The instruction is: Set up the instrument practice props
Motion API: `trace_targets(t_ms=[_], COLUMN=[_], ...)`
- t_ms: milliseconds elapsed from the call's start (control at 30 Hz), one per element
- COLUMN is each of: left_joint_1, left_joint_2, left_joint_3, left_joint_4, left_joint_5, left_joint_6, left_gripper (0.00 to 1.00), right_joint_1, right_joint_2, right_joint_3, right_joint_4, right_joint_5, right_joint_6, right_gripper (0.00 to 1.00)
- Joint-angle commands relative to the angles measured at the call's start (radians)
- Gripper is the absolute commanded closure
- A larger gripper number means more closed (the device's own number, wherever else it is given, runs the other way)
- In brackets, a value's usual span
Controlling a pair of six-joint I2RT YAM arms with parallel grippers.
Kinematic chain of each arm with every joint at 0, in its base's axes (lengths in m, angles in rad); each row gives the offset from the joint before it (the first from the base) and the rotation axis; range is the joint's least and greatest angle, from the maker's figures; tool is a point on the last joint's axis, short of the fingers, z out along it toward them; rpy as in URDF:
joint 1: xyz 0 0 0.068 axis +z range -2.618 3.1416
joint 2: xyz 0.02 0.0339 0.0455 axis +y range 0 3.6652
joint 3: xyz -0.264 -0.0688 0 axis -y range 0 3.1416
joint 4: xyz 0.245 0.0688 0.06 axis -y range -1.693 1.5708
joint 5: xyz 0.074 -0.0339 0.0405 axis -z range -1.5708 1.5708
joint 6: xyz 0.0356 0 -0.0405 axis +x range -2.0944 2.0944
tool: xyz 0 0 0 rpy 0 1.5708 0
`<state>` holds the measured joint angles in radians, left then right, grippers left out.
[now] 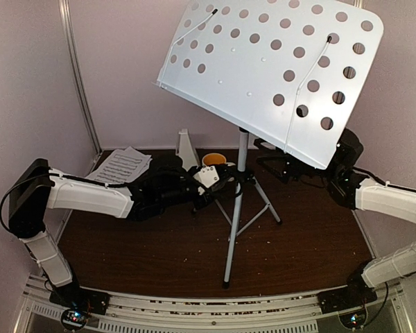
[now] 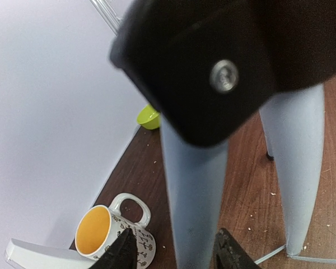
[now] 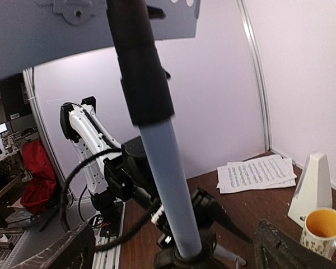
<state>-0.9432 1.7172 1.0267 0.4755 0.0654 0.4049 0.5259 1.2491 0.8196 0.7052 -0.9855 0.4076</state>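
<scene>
Pale perforated metal music stand (image 1: 263, 64) on slim grey tripod (image 1: 235, 215)

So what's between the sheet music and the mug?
The white metronome stands upright on the table, between the sheet music and the mug. It shows most clearly in the right wrist view.

You identify the left arm (image 1: 90, 195) and the right arm (image 1: 395, 205) by their white rounded link shells joined at black joint housings, thin black cables (image 3: 135, 223) looping beside the links, black base blocks (image 1: 76, 300) on a pale slotted rail (image 1: 208, 309), and black, rough-textured fingers (image 3: 291, 249).
</scene>
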Motion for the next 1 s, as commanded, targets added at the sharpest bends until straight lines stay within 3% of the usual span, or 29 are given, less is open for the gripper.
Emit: trace_targets(t_ms=[0, 300, 667, 967], left_joint_1=[0.013, 0.032, 0.032, 0.032], left_joint_2=[-0.017, -0.021, -0.022, -0.019], left_joint_3=[0.005, -0.004, -0.013, -0.017], left_joint_4=[0.019, 0.014, 0.035, 0.051], left_joint_5=[-0.012, -0.031, -0.039, -0.052], left_joint_6=[-0.026, -0.038, -0.038, -0.038], left_gripper=[0.53, 0.61, 0.69, 0.74], right_joint_1=[-0.004, -0.005, -0.004, 0.008], right_joint_2=[-0.100, -0.214, -0.229, -0.229], right_joint_3=[-0.165, -0.389, -0.449, -0.499], right_joint_4=[0.026, -0.082, -0.290, -0.340], right_joint_5=[0.144, 0.394, 0.644, 0.734], right_joint_6=[0.016, -0.021, -0.093, -0.011], right_gripper=[0.02, 0.19, 0.30, 0.38])
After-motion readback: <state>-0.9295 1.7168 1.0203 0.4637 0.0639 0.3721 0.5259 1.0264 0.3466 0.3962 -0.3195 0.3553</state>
